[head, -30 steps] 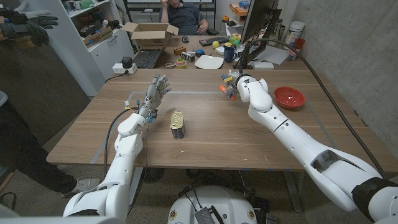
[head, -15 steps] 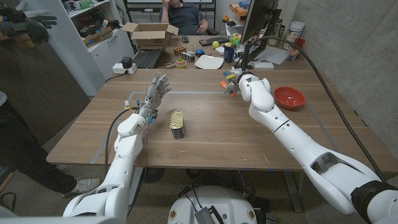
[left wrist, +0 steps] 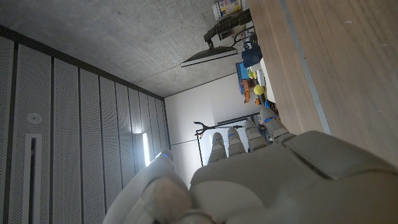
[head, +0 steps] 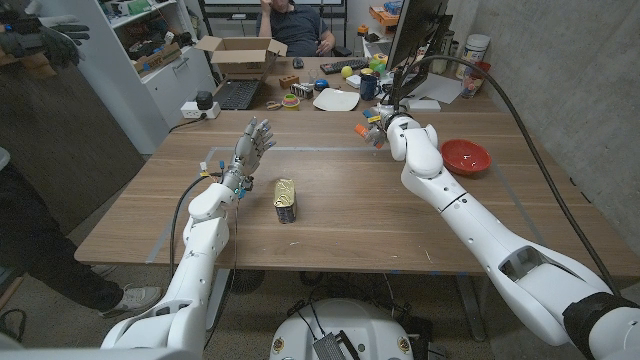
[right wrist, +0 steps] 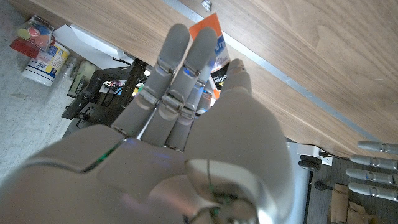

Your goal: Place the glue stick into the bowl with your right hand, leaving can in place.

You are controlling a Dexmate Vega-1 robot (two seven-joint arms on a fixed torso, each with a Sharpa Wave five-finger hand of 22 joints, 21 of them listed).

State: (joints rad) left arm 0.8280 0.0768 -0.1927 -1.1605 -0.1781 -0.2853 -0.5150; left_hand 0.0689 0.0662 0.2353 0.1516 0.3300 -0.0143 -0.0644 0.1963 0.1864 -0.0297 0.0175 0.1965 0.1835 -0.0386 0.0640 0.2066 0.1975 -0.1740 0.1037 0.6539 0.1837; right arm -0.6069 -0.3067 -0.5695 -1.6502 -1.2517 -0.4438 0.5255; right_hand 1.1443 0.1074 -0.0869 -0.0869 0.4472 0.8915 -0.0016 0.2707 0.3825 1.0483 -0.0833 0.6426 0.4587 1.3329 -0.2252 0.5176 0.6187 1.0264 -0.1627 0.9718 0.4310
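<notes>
While the right arm reaches over the far right part of the wooden table in the head view, the right hand is raised there and holds the glue stick, whose orange end shows at the left side of the hand. The red bowl stands on the table to the right of that hand, near it but apart from it. The can stands upright in the middle of the table, nearer to the left hand, which is raised with its fingers spread apart and holds nothing. A person sits far behind the table. From the left wrist view, the left hand shows its back, and its fingertips point away with nothing between them. From the right wrist view, the right hand has its fingers closed on the glue stick, with the orange and white label showing beyond them, against the wood of the table. The fingertips of the left hand show at the edge of this picture.
</notes>
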